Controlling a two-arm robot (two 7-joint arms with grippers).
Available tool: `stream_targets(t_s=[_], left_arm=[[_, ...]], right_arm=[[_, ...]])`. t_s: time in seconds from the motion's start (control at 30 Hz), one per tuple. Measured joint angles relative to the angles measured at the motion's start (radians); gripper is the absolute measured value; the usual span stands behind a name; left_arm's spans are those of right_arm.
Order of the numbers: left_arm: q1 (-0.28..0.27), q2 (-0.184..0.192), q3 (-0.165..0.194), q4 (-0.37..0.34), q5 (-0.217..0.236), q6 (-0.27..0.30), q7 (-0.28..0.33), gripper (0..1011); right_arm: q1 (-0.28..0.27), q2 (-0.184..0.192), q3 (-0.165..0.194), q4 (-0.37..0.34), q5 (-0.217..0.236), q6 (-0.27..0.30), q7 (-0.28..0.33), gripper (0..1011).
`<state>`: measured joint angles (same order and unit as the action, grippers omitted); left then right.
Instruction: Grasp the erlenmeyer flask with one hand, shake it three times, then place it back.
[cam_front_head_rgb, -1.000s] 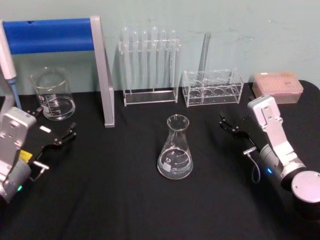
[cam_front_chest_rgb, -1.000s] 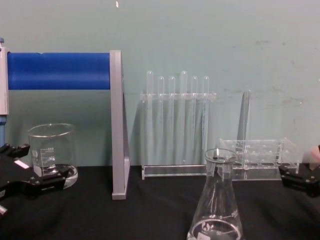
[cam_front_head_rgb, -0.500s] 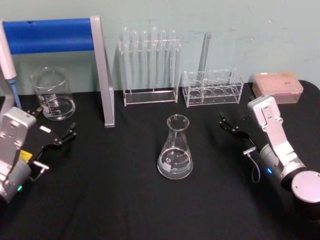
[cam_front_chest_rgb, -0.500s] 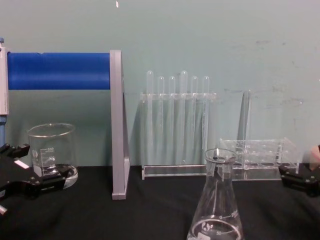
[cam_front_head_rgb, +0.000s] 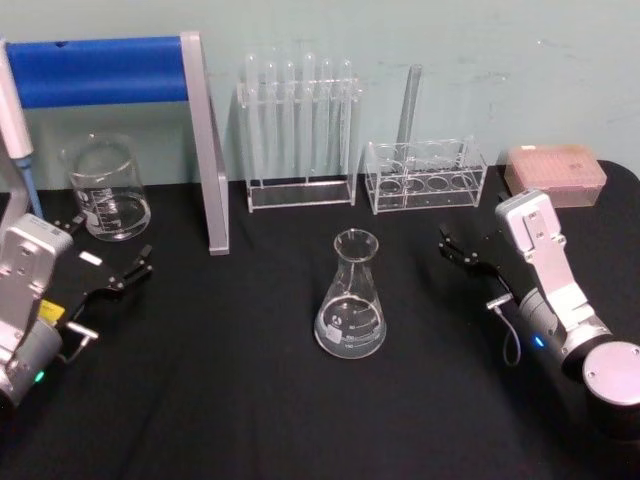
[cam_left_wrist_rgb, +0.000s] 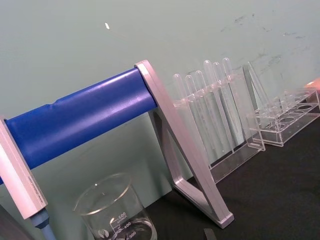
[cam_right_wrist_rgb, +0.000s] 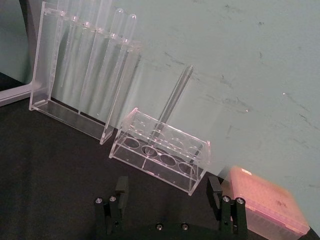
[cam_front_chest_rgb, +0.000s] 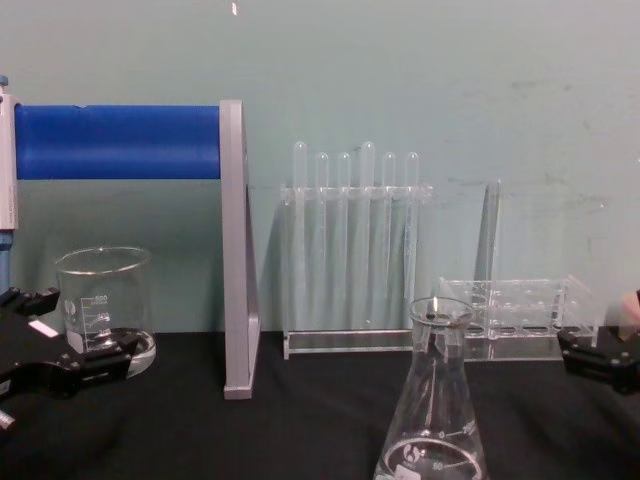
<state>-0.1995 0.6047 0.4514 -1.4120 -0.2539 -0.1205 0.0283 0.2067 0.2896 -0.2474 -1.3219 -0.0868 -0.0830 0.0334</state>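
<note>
Head view, your stock: flask (cam_front_head_rgb: 351, 303) upright mid-table, untouched, well apart from both grippers. Right gripper (cam_front_head_rgb: 462, 250) sits toward the table's right edge, jaws spread, aimed at the low rack. Left gripper (cam_front_head_rgb: 108, 262) rests near the left edge, jaws spread, just beside the beaker (cam_front_head_rgb: 105, 187). Risks you carry: glass neck is narrow and smooth, so a high or off-centre pinch could tip the flask, and shaking may loosen a weak grip.

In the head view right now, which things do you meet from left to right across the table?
left gripper → beaker → test tube rack → erlenmeyer flask → low rack → right gripper → pink box
</note>
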Motion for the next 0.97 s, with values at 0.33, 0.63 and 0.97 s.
stream_targets(t_s=[0.33, 0.63, 0.97], left_arm=[[0.000, 0.000, 0.000, 0.000, 0.000, 0.000, 0.000, 1001], [0.000, 0.000, 0.000, 0.000, 0.000, 0.000, 0.000, 1001], [0.000, 0.000, 0.000, 0.000, 0.000, 0.000, 0.000, 1001]], right_arm=[[0.000, 0.000, 0.000, 0.000, 0.000, 0.000, 0.000, 1000], [0.000, 0.000, 0.000, 0.000, 0.000, 0.000, 0.000, 1000], [0.000, 0.000, 0.000, 0.000, 0.000, 0.000, 0.000, 1000]])
